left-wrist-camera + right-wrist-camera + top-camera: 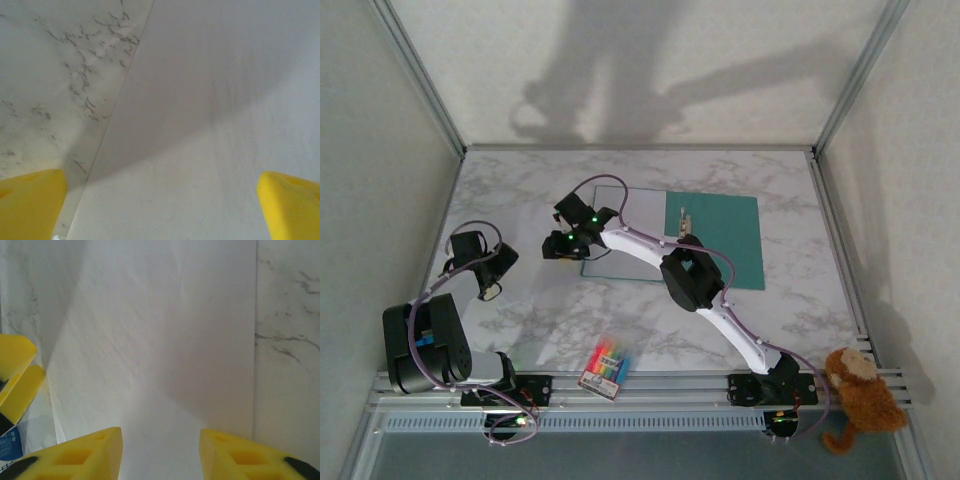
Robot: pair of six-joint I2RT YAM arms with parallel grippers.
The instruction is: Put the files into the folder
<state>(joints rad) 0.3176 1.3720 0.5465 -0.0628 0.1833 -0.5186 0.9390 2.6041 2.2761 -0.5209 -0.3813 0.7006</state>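
files (pixel 642 208) lie on the open folder (pixel 720 240).

Soft, fairly even light from overhead, nothing blown out. Big arm shadows are thrown across the back wall (pixel 620 70). On the right wrist view, the yellow fingertips (pixel 90 455) look blurry and a diagonal shadow crosses the paper sheet (pixel 165 340).

A white sheet of paper (pixel 215 100) is seen lying flat on the marbled desk (pixel 45 75), its straight edge running from the top centre down to the lower left. The yellow jaws of the left gripper (pixel 162 210) are held wide apart above it, and a soft shadow is cast across the sheet.
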